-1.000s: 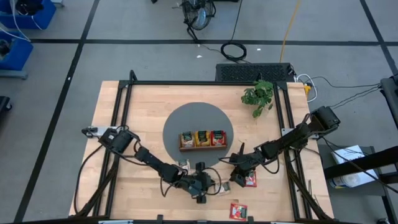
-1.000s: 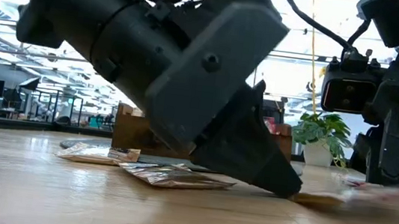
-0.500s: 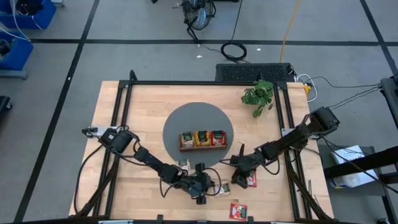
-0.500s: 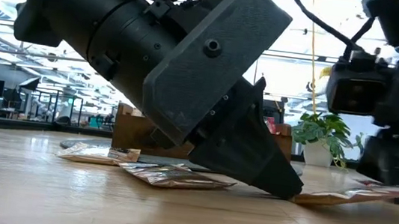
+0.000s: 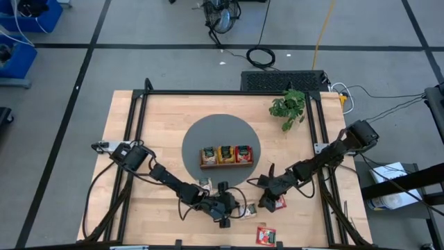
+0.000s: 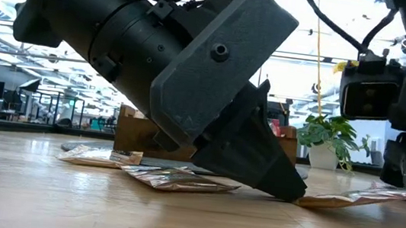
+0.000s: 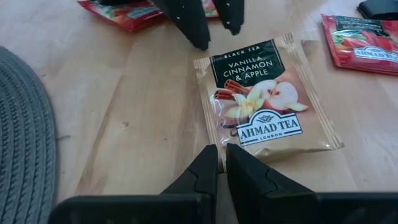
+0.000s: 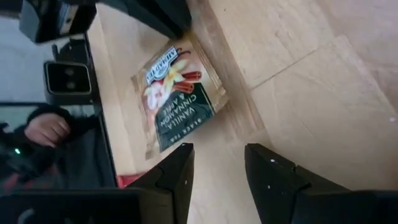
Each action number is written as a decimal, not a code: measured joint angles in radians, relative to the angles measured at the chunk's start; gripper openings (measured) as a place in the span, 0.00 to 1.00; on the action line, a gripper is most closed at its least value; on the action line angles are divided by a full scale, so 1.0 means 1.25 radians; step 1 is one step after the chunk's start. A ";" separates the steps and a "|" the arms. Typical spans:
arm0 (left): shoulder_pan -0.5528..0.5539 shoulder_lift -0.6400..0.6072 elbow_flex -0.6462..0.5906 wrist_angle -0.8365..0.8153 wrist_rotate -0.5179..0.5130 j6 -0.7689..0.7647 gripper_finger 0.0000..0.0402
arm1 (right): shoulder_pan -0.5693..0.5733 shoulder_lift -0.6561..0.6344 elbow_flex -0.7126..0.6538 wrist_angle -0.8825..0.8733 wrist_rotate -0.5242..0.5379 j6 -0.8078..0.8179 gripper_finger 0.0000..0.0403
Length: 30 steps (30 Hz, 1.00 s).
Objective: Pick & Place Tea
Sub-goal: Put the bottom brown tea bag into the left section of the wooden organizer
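Note:
A beige tea packet [image 7: 261,93] marked vanilla, cinnamon and apple lies on the wood near the table's front edge [image 5: 248,211]. My left gripper [image 7: 221,149] is shut, with its tips down at the packet's near short edge. My right gripper [image 8: 217,152] stands open at the opposite short edge [image 7: 219,38], fingers pointing at the packet. In the low view that far end [image 6: 401,195] stands raised off the table. A red tea packet [image 5: 279,202] lies under the right gripper, and another red one [image 5: 266,236] lies nearer the front edge. My left gripper's shut fingertips [image 6: 293,193] rest on the table against the beige packet's near short edge [image 7: 239,155], slanting down from the table's left. That edge stays on the wood. My right gripper's fingertip [image 7: 200,42] stands at the far edge's corner; I cannot tell whether it touches.
A wooden three-compartment tray [image 5: 225,164] holding tea packets sits on a round grey mat [image 5: 208,132] behind both grippers. Two more packets [image 6: 98,156] [image 6: 176,178] lie beside the left arm. A potted plant [image 5: 289,107] stands at the far right.
My right gripper has rolled a little at the beige packet's far edge. That end of the packet has risen off the table, while the end at my left gripper's tips has stayed down.

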 joint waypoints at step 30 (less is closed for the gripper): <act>0.012 0.002 -0.002 0.000 -0.053 0.007 0.10 | 0.012 0.049 0.003 0.078 0.085 0.023 0.33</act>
